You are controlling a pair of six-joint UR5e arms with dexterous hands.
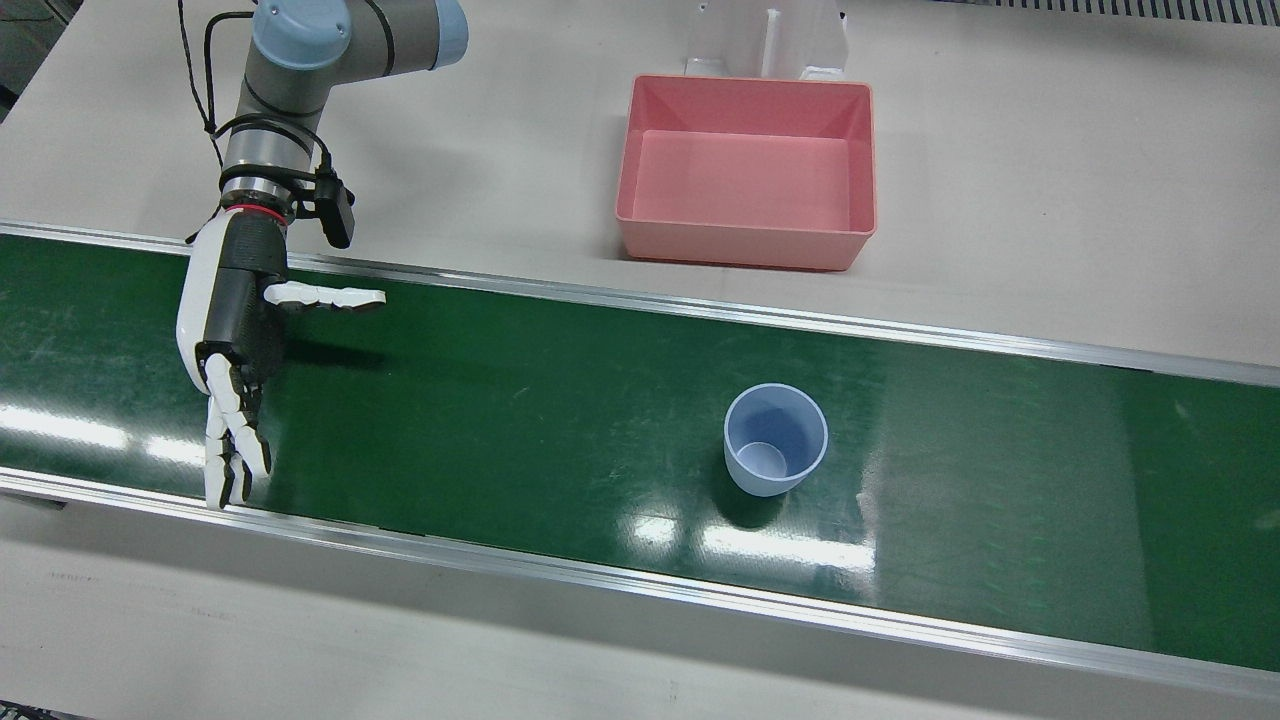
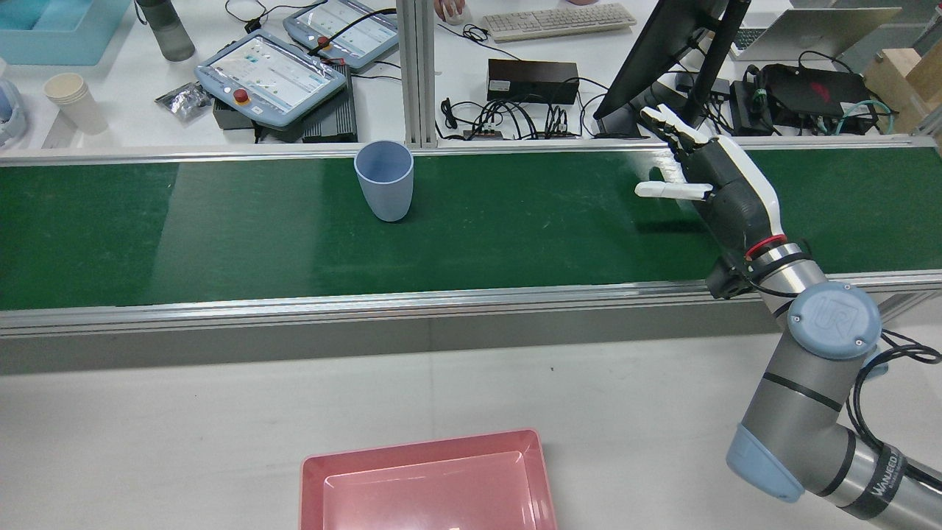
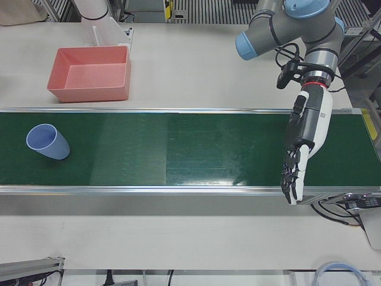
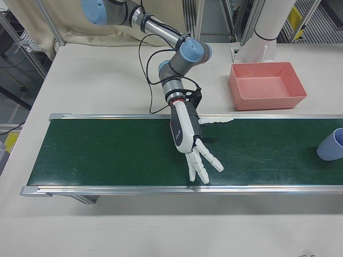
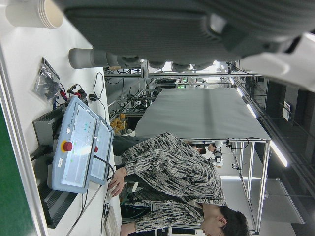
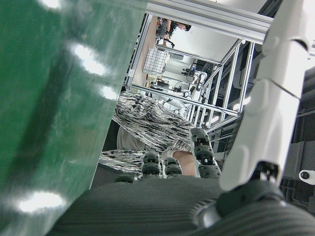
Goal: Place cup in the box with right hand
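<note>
Risk: your right hand (image 1: 232,330), fingers (image 1: 232,440) spread and empty (well apart from target), may tip the upright cup (image 1: 775,438) approaching sideways.

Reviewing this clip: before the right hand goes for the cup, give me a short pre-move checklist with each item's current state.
1. Right hand open and holding nothing: ok.
2. Cup upright on the green belt, mouth up: ok.
3. Belt between right hand and cup free of obstacles: ok.
4. Pink box empty, ready to receive: ok.
5. Left hand clear of the work area: ok.
6. Belt stopped: cannot tell.
</note>
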